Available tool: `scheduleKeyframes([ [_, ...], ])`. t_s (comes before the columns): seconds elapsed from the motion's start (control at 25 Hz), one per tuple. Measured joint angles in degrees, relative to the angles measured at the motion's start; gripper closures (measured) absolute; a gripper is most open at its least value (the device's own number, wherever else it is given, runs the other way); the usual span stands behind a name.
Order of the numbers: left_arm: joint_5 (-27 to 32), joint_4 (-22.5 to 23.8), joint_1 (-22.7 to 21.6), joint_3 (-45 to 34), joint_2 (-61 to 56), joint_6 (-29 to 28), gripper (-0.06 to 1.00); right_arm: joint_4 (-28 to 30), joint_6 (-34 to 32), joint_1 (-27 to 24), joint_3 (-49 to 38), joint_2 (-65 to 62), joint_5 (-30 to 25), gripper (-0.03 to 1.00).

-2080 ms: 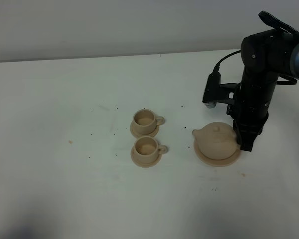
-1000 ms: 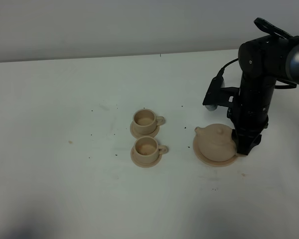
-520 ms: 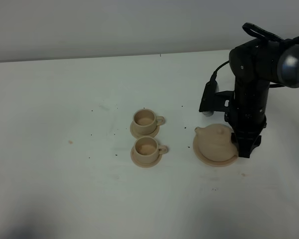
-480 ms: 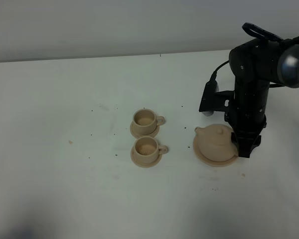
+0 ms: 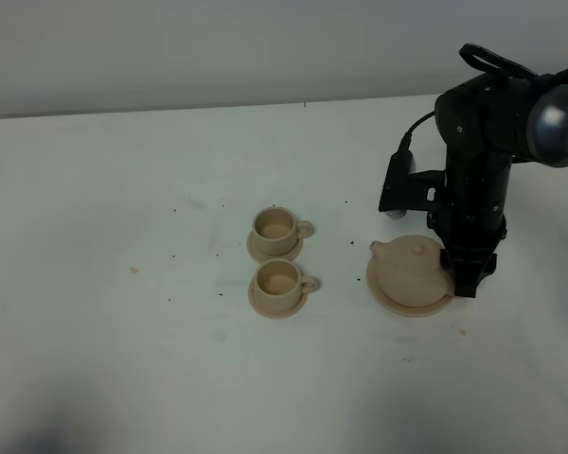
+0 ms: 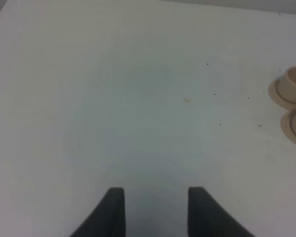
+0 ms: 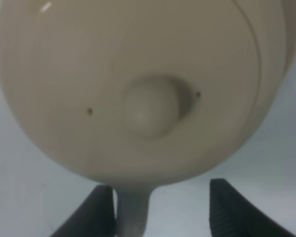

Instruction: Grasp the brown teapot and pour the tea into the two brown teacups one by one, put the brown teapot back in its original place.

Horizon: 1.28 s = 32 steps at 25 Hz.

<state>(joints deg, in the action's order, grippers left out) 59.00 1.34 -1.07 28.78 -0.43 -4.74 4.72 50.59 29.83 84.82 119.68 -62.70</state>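
A white, dark-speckled surface (image 5: 123, 359) meets a plain grey wall (image 5: 218, 47). Right fingers (image 7: 227, 207) stand spread astride the teapot (image 5: 412, 270) handle. Left fingers (image 6: 113, 212) are spread above the surface.

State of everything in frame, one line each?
brown teapot: upright on plate, lid on, not gripped.
plate: flat, under teapot.
far teacup: upright on saucer, fill unclear.
near teacup: upright on saucer, fill unclear.
right pincer: open, straddling teapot handle.
left pincer: open, holding nothing.
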Motion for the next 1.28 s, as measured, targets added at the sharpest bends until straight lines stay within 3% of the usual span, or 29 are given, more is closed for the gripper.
scheduleKeyframes([
  [0.48, 0.0, 0.0, 0.0, 0.0, 0.0, 0.0, 0.62, 1.63, 0.0, 1.3, 0.0, 0.0, 1.32, 0.54],
  [1.08, 0.0, 0.0, 0.0, 0.0, 0.0, 0.0, 0.62, 4.2, 0.0, 2.38, 0.0, 0.0, 1.44, 0.84],
  [1.28, 0.0, 0.0, 0.0, 0.0, 0.0, 0.0, 0.62, 4.2, 0.06, 2.38, 0.0, 0.0, 1.44, 0.86],
])
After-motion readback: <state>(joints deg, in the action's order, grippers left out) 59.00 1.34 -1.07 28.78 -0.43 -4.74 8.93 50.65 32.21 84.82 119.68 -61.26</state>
